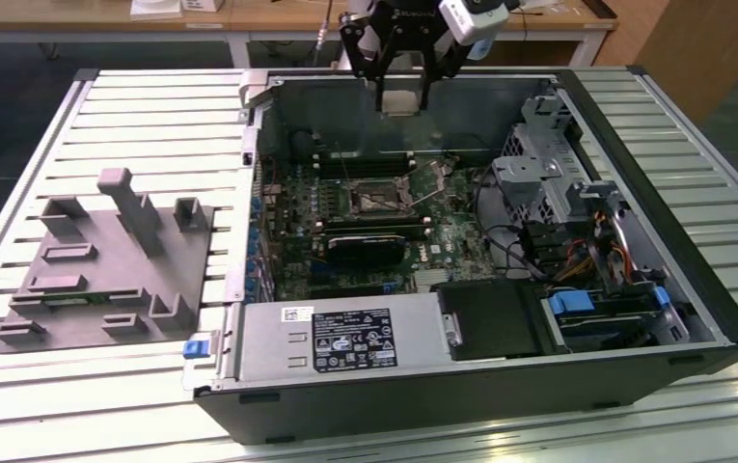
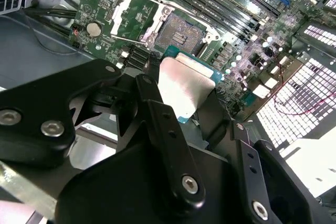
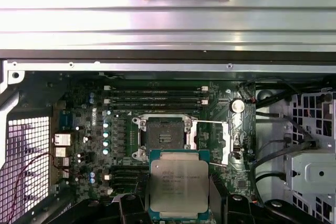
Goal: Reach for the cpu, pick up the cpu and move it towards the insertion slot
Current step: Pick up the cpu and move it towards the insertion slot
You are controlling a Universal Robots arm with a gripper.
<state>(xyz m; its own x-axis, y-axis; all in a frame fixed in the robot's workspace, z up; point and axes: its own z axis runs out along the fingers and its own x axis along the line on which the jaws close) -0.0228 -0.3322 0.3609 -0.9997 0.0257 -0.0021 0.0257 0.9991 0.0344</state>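
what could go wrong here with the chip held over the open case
1. The gripper holds the cpu by its edges above the motherboard; a slip would likely drop it onto the board's parts.
2. The insertion slot lies open with its frame swung to one side; a tilted or offset descent may damage the socket contacts.
3. Memory slots sit close beside the socket, so the fingers might bump them.
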